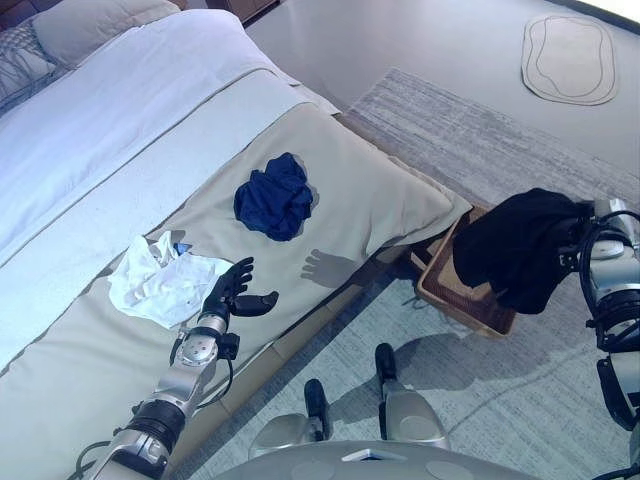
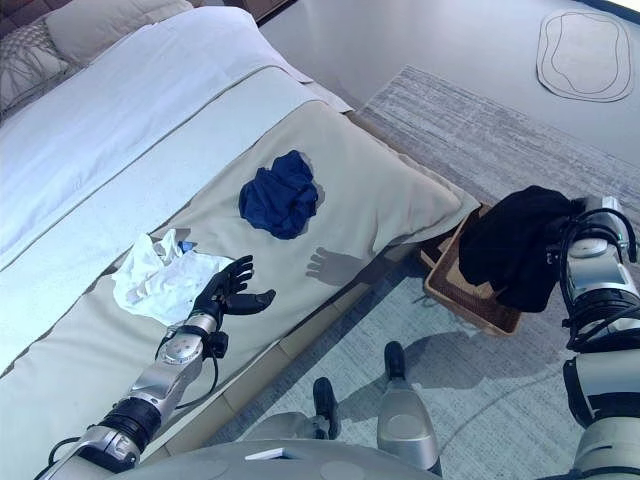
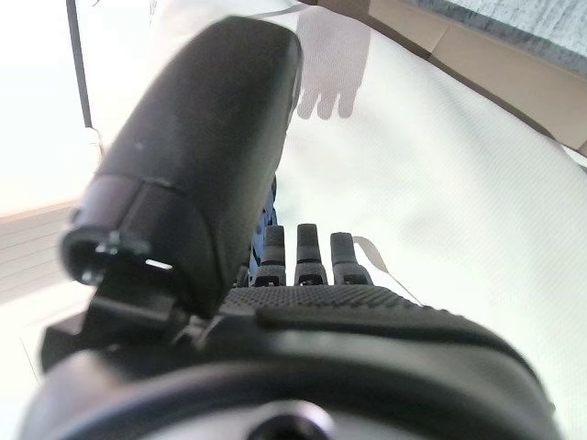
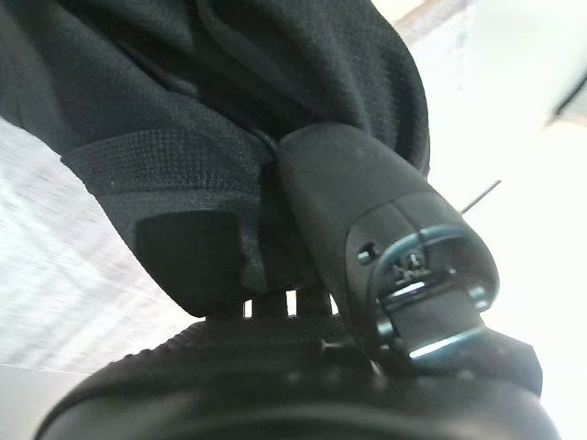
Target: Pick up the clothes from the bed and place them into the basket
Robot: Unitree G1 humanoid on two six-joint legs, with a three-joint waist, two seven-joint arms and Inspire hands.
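Note:
Two garments lie on the bed's beige cover: a crumpled white garment near the front edge and a bunched dark blue garment farther along. My left hand hovers just right of the white garment, open with its fingers straight and nothing in it. A black garment hangs over the brown wicker basket on the floor beside the bed. My right hand is shut on it, the thumb pressed against the cloth, which hides the fingers.
A white duvet and pillows cover the bed's far part. The basket stands on a grey rug close to the bed's corner. A small round mat lies far off on the floor.

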